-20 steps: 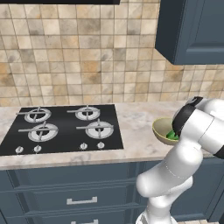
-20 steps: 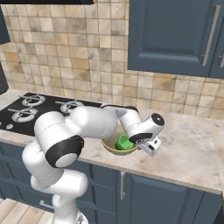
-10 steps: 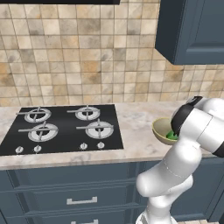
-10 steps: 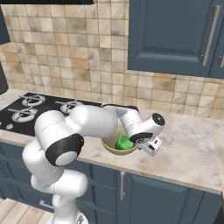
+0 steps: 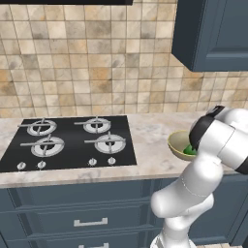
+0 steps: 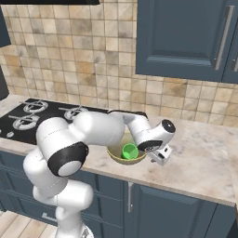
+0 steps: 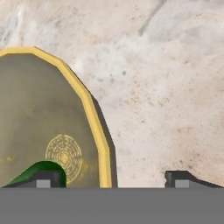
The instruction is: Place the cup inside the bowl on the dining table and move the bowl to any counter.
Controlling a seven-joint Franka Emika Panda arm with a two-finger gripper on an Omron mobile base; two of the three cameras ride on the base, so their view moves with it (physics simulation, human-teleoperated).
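Where marbled counter (image 6: 200, 158) lies, shallow yellow-rimmed bowl (image 6: 116, 155)

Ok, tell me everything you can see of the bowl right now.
The bowl is wide, shallow, olive-tan with a yellow rim and a faint ring pattern inside. It sits upright on the marbled counter, right of the hob. The green cup lies tilted inside. The open gripper straddles its rim without gripping.

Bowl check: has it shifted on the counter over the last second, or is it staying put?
No. In the left base view the bowl sits the same way off the hob, on the counter, with the cup inside.
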